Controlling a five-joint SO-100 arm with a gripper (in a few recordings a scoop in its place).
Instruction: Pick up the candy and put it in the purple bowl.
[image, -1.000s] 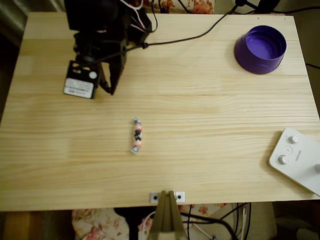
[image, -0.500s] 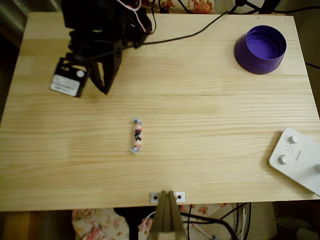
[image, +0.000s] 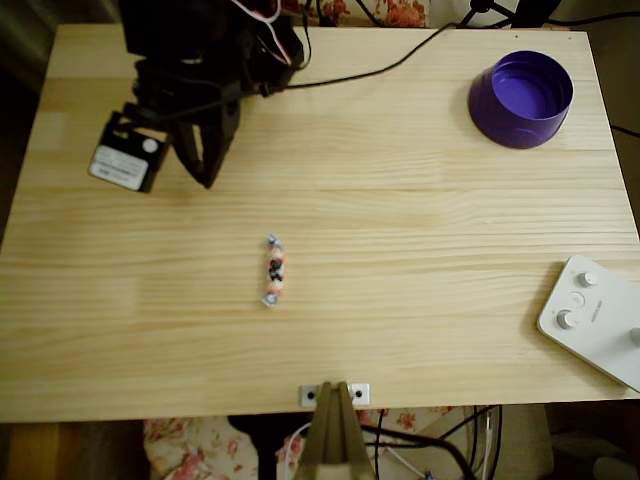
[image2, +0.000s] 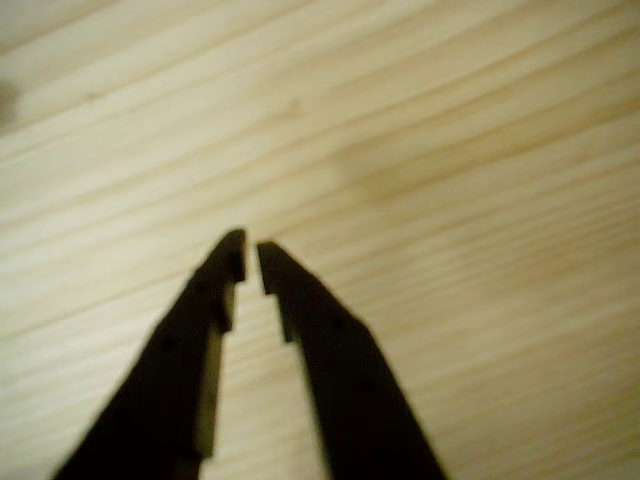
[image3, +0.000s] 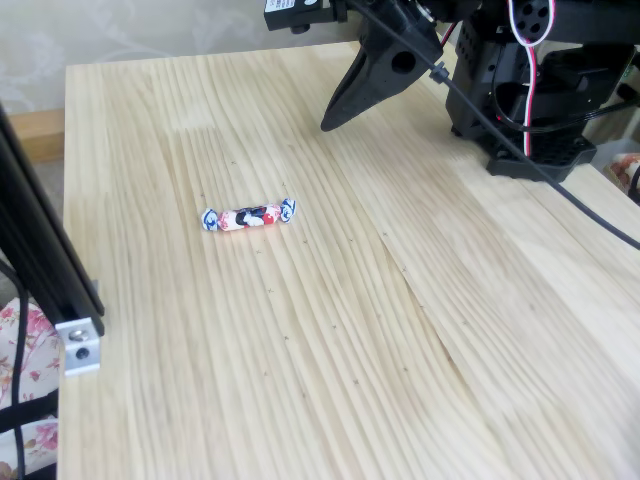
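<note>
We're at the approach step: gripper (image: 207, 180) empty, jaws nearly together. Candy (image: 273, 271) lies mid-table, well apart from us; bowl (image: 521, 98) in far corner. Next: spread jaws, descend over candy.

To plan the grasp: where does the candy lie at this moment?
In the overhead view the candy lies alone on the wooden table, left of centre, below the gripper and far from the purple bowl.

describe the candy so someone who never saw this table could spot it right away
Start from the pale wooden table; near its middle, apart from everything else, lies the candy. It is a slim sweet with twisted bluish ends and a pink-white speckled wrapper, far smaller than the purple bowl or the white device.
</note>
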